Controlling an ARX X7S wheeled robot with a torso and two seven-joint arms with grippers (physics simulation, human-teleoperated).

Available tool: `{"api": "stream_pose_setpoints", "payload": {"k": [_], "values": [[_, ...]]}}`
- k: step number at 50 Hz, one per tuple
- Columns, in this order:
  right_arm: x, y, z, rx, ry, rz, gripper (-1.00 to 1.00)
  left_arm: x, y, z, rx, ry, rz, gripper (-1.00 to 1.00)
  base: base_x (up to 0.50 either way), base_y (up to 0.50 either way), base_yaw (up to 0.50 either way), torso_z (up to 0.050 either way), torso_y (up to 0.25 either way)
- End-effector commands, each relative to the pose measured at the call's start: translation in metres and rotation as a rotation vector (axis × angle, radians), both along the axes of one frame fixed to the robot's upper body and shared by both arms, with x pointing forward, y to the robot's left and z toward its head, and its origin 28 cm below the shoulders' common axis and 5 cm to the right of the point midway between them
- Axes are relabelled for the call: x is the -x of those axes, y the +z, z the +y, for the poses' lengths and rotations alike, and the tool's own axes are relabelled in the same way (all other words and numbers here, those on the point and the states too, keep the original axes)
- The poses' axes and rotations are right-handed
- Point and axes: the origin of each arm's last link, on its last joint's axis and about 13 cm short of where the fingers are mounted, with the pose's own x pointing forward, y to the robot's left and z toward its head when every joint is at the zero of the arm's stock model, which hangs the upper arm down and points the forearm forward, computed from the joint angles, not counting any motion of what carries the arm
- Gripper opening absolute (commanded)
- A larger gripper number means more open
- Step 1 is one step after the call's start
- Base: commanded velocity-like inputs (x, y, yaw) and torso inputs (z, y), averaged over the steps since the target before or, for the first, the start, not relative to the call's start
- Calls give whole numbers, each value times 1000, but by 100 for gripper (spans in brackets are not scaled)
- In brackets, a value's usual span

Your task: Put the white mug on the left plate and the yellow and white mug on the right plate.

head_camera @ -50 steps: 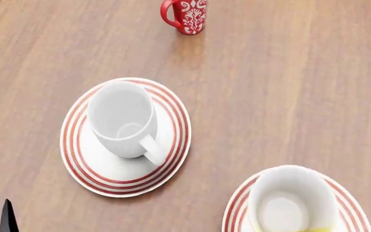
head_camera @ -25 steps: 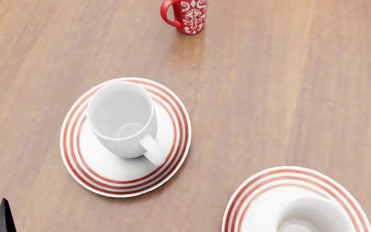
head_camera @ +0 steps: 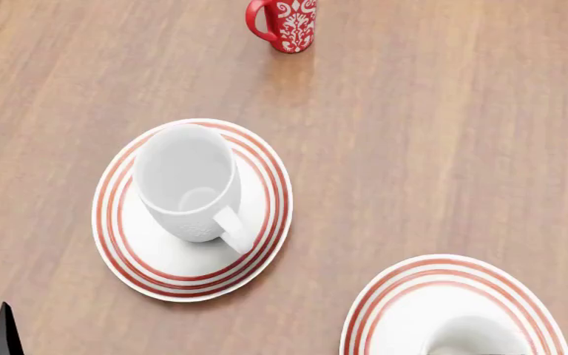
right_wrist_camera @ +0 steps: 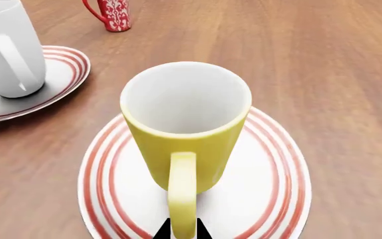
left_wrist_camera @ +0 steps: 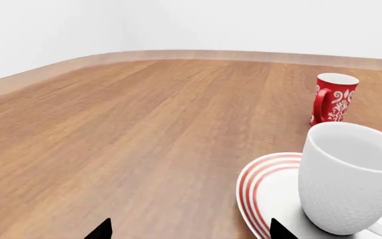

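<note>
At the near edge of the right wrist view, the right hand shows two dark fingertips pinched on the handle of the yellow and white mug, which stands upright on the right plate. Only two dark tips of the left hand show in the left wrist view, spread well apart with nothing between them, just beside the left plate. On that plate stands the white mug, upright. Farther off on the wooden table stands a red patterned mug.
</note>
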Motion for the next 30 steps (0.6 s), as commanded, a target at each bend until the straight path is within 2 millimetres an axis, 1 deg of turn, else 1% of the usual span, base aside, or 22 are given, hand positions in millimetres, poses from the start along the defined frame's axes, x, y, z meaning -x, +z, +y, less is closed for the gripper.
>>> {"api": "stream_pose_setpoints", "payload": {"k": [1,8,9,17,22,24,26,30], "values": [[-9,-7,-6,0,-7,4,-100,-1,-3,-1,2,-8,-9,100,0,0,0,0,0],[-8,-5,-6,8,-14,-13,-100,-1,-3,-1,3,-8,-7,100,0,0,0,0,0],[-7,-4,-6,7,-19,-20,100,-1,-3,-1,2,-9,-7,100,0,0,0,0,0],[-3,3,-2,61,-34,-58,100,-1,-2,-1,2,-9,-7,100,0,0,0,0,0],[1,10,-2,69,-47,-121,100,-1,-2,-1,3,-8,-8,100,0,0,0,0,0],[2,12,-1,87,-53,-150,100,-1,-2,-1,3,-7,-8,100,0,0,0,0,0],[3,17,1,119,-51,-218,100,-1,-3,-1,3,-7,-7,100,0,0,0,0,0],[3,21,3,166,-37,-280,100,-2,-2,-1,4,-6,-8,100,0,0,0,0,0]]}}
